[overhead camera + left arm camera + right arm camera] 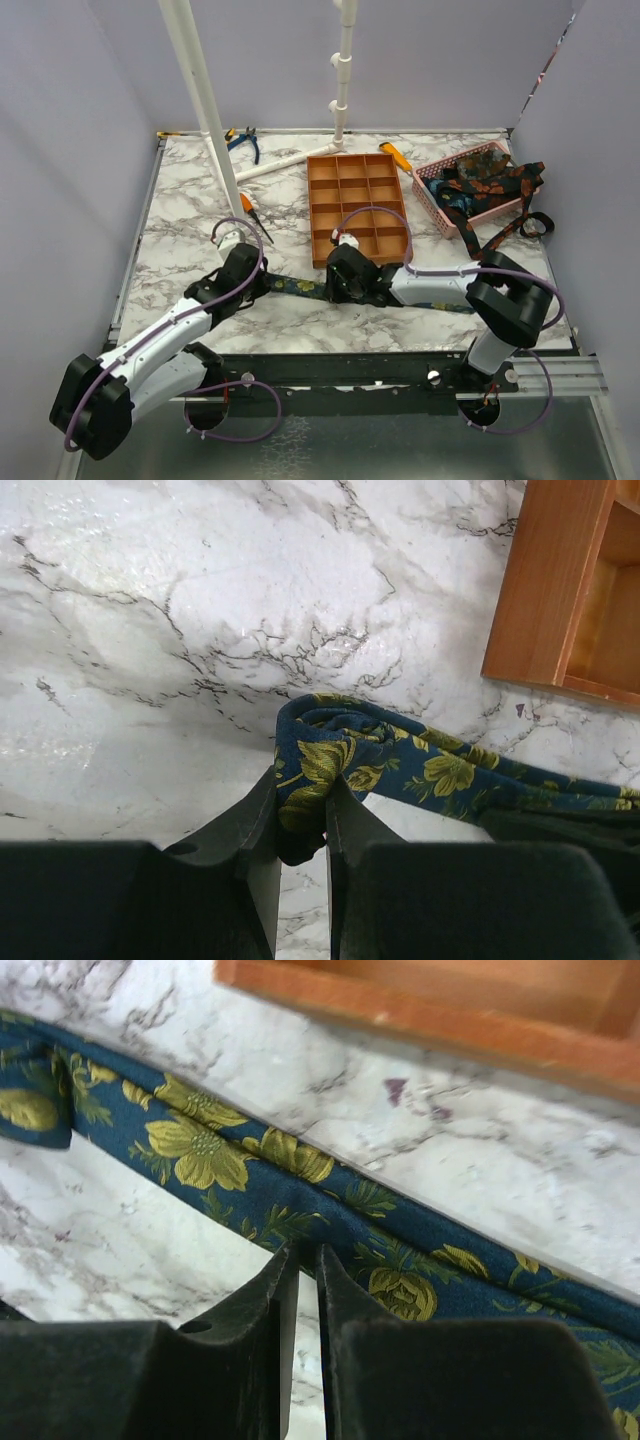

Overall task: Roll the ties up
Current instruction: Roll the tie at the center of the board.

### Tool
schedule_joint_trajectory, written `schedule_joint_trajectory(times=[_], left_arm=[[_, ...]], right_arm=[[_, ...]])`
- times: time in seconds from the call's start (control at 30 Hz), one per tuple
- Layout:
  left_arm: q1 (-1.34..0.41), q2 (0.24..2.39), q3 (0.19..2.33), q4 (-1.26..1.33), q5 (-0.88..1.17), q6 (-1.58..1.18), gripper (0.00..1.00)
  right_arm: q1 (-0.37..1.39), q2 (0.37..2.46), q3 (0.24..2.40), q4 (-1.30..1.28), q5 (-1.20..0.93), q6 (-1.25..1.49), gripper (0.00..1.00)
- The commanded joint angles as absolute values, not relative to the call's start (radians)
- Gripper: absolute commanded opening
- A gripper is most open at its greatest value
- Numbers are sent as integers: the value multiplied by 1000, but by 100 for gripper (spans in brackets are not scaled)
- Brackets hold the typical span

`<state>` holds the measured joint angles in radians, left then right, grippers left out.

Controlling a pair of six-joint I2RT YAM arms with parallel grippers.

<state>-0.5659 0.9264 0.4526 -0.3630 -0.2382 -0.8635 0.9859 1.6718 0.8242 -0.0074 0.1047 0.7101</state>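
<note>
Reaching low over the desk [190, 200], I have both arms meeting along the tie [300, 287], which lies flat in front of the orange tray [358, 205].
— And the pincers?
— The left pincer [302, 815] is clenched on the tie's folded end; only its wrist view shows that. The right pincer [305, 1258] is nearly closed at the tie's edge, and I cannot tell whether it pinches fabric. From above, my arms hide both.

Both arms reach low and inward, grippers pointing toward each other.
The left arm [165, 350] angles forward and to the right, its left gripper [300, 815] pinched tight on the folded end of a tie [330, 760]. The right arm [440, 287] doubles back leftward from a raised elbow. The right gripper [308, 1260] has its fingers drawn nearly together at the tie's near edge, grip unclear.
</note>
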Motion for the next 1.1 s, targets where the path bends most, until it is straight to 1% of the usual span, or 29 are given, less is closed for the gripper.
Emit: schedule_joint_trajectory(times=[0.0, 0.17, 0.23, 0.3, 0.47, 0.7, 0.93, 1.07], left_arm=[[-606, 959, 517, -475, -377, -839, 0], [-727, 1050, 618, -594, -537, -835, 0], [-767, 1088, 667, -651, -602, -831, 0], [-794, 1130, 718, -710, -652, -824, 0], [-847, 1220, 795, -829, -771, -826, 0], [-917, 1333, 818, -871, -868, -863, 0], [-1059, 1552, 877, -907, -952, -925, 0], [-1116, 1640, 910, -927, -993, -949, 0]], right_arm=[[1034, 1702, 776, -89, 70, 741, 19], [1035, 1588, 741, -110, 121, 764, 37], [1034, 1537, 731, -127, 135, 759, 42], [1035, 1484, 720, -146, 146, 757, 45], [1035, 1362, 675, -188, 173, 776, 46], [1035, 1179, 588, -242, 215, 818, 46], [1035, 1004, 553, -318, 274, 865, 46], [1035, 931, 548, -353, 301, 873, 46]])
